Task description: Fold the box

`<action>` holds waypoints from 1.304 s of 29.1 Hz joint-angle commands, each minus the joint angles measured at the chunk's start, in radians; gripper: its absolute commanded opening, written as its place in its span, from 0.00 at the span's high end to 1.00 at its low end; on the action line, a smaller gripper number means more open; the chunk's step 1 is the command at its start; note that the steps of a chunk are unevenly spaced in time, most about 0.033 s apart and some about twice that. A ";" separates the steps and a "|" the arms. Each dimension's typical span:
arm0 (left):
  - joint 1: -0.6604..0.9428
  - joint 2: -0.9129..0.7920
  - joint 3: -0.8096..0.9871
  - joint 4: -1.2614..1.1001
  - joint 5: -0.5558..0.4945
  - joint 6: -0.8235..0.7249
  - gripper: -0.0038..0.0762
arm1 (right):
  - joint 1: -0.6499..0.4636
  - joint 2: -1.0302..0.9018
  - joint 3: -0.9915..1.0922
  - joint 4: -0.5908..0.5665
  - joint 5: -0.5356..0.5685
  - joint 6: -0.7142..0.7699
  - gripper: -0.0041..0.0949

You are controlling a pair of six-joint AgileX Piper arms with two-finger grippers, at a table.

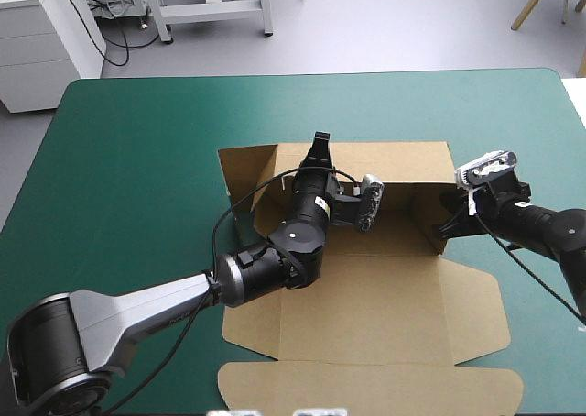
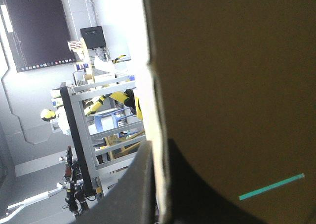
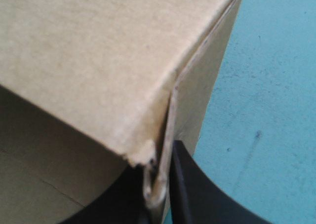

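Box (image 1: pixel 385 297) mid tabletop (image 1: pixel 137 141), far wall up, lid flat twd near edge. Broad teal-green margin on left + far sides, less on right. Left jaws pinched shut on far wall's top edge. Right jaws nearly closed, gripping board at box's right corner.

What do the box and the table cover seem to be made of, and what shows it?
The box looks like brown cardboard, matt: creased fold lines, cut flaps, a thin frayed edge in the right wrist view. The teal-green cover seems a smooth matt sheet, perhaps fabric or rubbery mat; uncertain.
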 commanded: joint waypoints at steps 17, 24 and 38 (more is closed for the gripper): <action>-0.004 -0.022 -0.013 0.287 -0.076 -0.447 0.51 | 0.001 -0.026 -0.029 0.049 0.012 0.054 0.96; -0.026 -0.022 -0.013 0.388 -0.064 -0.482 0.51 | 0.001 -0.026 -0.070 -0.040 0.001 0.195 0.96; -0.197 -0.069 -0.020 0.507 0.107 -0.483 0.52 | 0.001 0.043 -0.194 -0.303 0.043 0.541 0.96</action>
